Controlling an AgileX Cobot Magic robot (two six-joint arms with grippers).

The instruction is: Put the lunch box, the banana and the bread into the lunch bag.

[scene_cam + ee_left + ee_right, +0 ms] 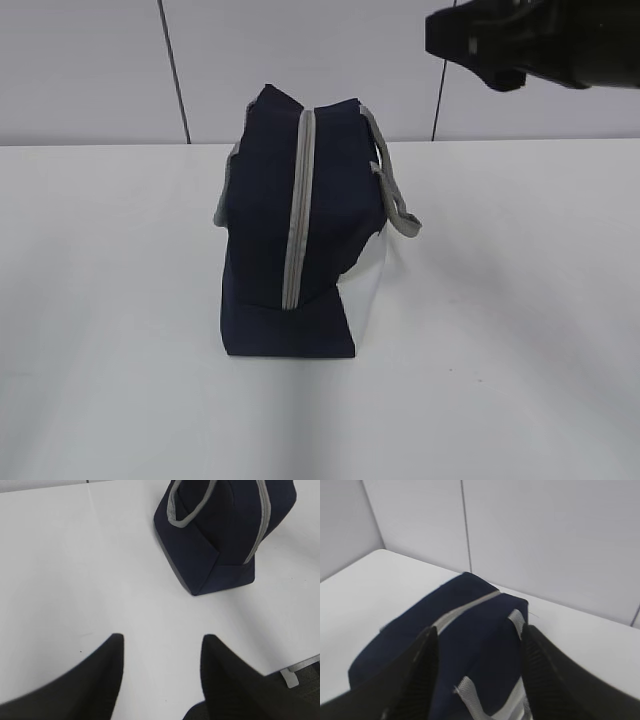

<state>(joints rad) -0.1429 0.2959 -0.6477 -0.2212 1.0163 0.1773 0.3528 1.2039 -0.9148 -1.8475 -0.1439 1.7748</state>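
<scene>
The navy lunch bag point(260, 210) stands on the white table with its grey zipper point(298, 210) shut and its grey handles point(396, 196) hanging at the sides. The lunch box, banana and bread are out of view. My left gripper point(162, 637) is open and empty above bare table, with the bag point(215, 535) ahead to its right. My right gripper point(480, 628) is open and empty, off to the right of the bag point(470, 620) with a handle point(517, 620) between its fingers in the picture. In the exterior view the right gripper point(470, 40) hovers at the top right, clear of the bag.
The white table point(120, 300) extends all round the bag. A grey panelled wall point(90, 70) stands behind it. The table's near edge point(300, 662) and a metal bracket point(290, 677) show at the lower right of the left wrist view.
</scene>
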